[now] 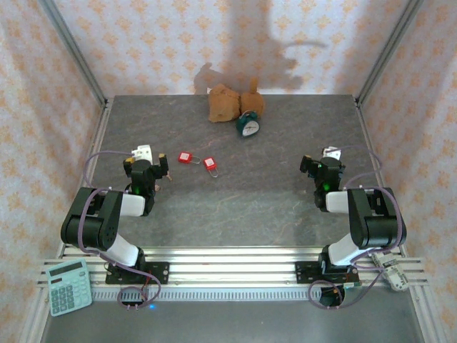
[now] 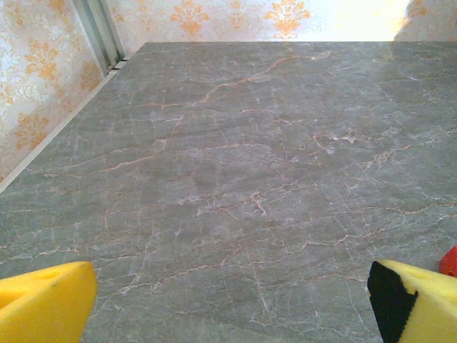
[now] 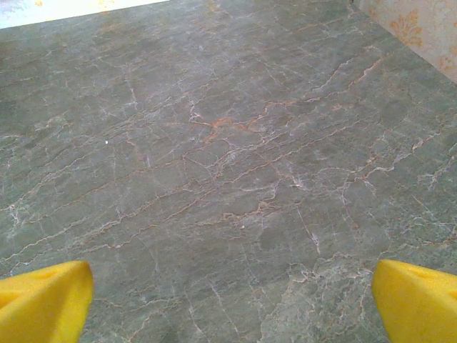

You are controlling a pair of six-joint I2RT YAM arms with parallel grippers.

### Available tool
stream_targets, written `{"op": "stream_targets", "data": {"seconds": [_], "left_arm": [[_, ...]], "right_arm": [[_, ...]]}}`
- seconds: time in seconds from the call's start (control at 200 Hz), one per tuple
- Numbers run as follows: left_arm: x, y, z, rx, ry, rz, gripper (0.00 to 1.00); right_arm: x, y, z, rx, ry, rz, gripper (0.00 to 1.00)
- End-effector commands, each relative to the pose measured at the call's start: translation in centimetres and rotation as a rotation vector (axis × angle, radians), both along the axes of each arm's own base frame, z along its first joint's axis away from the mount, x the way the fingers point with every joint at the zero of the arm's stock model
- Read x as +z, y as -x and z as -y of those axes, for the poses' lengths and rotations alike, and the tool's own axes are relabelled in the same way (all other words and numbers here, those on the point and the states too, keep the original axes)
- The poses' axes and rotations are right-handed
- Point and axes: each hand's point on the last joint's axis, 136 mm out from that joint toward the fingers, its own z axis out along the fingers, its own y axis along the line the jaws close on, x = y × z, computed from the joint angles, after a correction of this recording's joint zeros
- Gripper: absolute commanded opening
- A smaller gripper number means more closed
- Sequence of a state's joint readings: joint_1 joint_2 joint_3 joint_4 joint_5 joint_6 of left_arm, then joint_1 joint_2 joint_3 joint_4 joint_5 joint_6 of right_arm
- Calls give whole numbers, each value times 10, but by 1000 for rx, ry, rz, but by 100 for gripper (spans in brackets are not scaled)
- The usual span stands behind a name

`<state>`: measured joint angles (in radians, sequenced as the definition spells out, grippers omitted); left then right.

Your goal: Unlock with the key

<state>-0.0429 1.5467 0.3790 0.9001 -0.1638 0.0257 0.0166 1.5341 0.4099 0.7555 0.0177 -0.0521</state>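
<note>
The surface point(image 1: 250, 207) was grey, veined in pale rust. Walls point(image 1: 178, 36) wore orange floral print on cream; the fingers point(image 2: 43, 300) were yellow.

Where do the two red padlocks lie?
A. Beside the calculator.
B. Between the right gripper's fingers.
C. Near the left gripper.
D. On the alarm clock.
C: the red padlocks lie on the table just beside the left gripper.
</note>
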Motion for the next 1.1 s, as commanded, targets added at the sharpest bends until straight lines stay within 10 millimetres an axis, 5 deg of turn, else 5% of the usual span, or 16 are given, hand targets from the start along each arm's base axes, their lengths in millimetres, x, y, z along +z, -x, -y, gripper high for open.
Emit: {"op": "stream_targets", "data": {"seconds": [0.0,0.405,0.501,0.661,0.811,0.926,1.006,1.096], "left_arm": [[6,0,-4,16,5,16,100],[6,-1,-7,19,18,14,100],[23,3,-16,81,13,36,100],[88,9,-13,61,-6,16,100],[176,30,-29,198,110,164,100],[254,47,-22,183,258,293,100],[293,67,-17,133,262,361,100],[302,104,-55,374,419,608,100]], "right_arm": [[12,-6,0,-4,-5,31,99],[12,-6,0,-5,-5,32,99],[18,-5,4,-47,20,35,99],[62,-8,4,-105,88,-6,99],[133,-7,-7,-128,-33,39,99],[183,1,-7,-221,-186,-57,99],[184,4,-10,-277,-315,-143,99],[169,-1,-34,-146,-438,-217,99]]}}
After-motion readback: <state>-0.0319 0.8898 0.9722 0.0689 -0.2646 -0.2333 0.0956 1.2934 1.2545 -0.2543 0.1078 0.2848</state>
